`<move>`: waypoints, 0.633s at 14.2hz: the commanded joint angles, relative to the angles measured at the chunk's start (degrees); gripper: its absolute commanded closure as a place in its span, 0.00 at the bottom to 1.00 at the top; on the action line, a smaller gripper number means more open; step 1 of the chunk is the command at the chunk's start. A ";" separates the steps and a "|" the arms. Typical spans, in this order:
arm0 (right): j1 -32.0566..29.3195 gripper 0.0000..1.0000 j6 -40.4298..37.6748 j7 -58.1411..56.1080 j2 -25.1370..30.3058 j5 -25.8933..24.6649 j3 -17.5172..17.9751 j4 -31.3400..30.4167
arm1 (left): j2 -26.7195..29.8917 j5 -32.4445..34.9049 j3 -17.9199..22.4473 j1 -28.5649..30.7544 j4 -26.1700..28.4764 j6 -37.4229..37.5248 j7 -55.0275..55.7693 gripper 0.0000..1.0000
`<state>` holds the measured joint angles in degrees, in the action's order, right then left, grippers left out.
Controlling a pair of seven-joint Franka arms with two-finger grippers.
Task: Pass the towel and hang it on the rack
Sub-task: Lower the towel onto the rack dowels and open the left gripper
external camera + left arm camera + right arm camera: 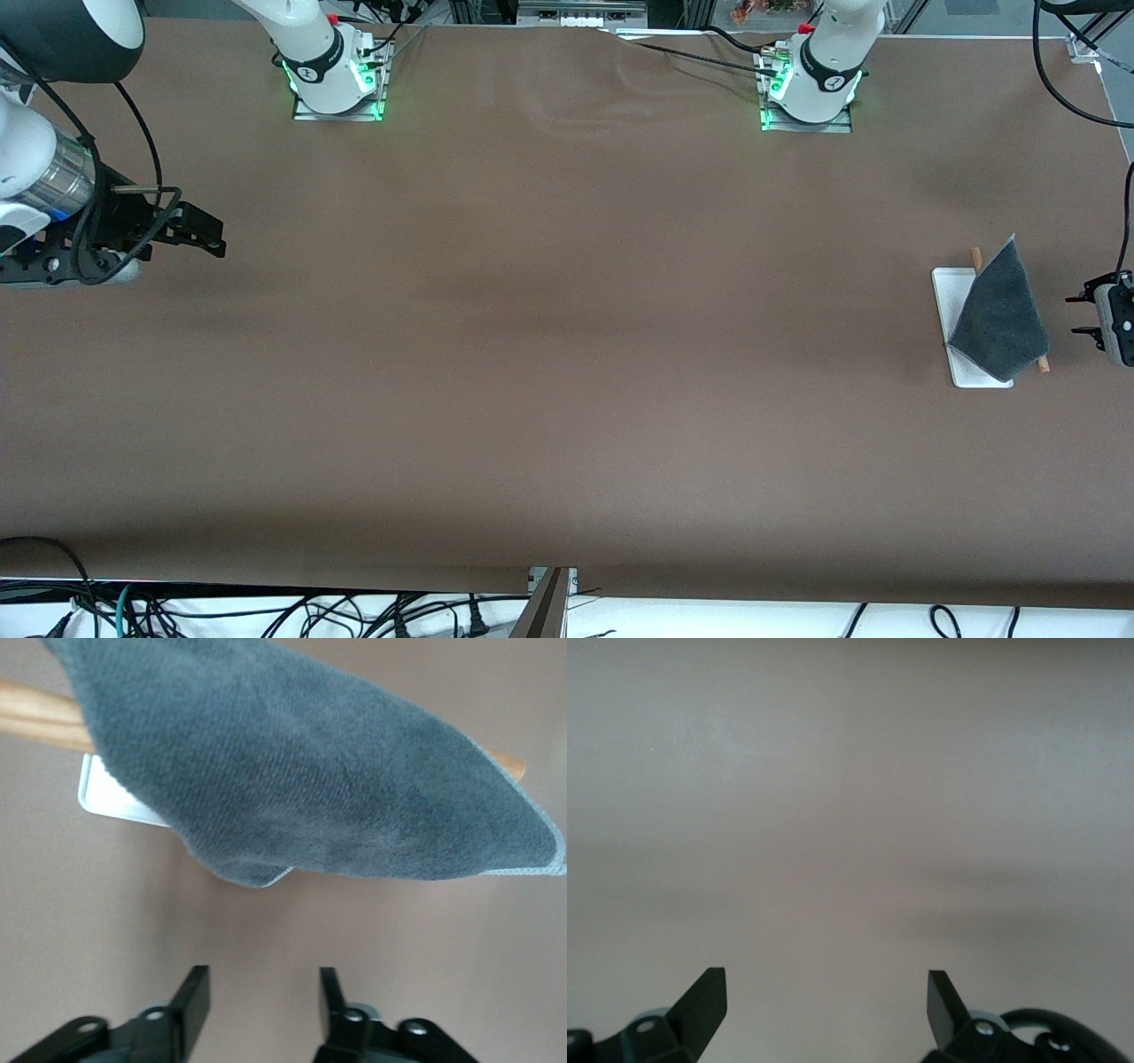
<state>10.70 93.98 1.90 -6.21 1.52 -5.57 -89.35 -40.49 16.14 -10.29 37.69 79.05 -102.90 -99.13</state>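
Towel (999, 310): draped over rack (948, 292)
Left gripper (1083, 315): beside towel, fingers apart, empty
Right gripper (199, 232): waiting, fingers spread
Risk: uneven drape may slide off

The front view looks down from high across the table (532, 354) toward both arm bases along its top edge, taking in nearly the whole surface. The left wrist view sits close behind the left gripper (264, 1001), facing the towel (310, 780) on the rack (115, 802) from near; the front view shares these, at the left arm's end. The right wrist view looks past the right gripper (827, 1001) at bare table only.
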 commanded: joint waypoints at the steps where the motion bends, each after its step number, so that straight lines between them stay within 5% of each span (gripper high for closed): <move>1: -0.24 0.00 -1.35 0.03 0.15 -0.81 0.38 1.37 | 0.50 0.64 -1.22 -0.07 -3.27 0.86 -1.15 0.00; 9: -0.60 0.00 -1.35 0.12 -0.29 -0.99 0.21 1.37 | 10.52 -7.18 -10.69 -1.48 -6.63 10.25 21.41 0.00</move>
<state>10.59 93.72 1.91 -6.45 1.41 -5.75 -88.79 -32.06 10.24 -18.44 36.50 71.61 -95.49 -84.29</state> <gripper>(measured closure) 0.000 0.000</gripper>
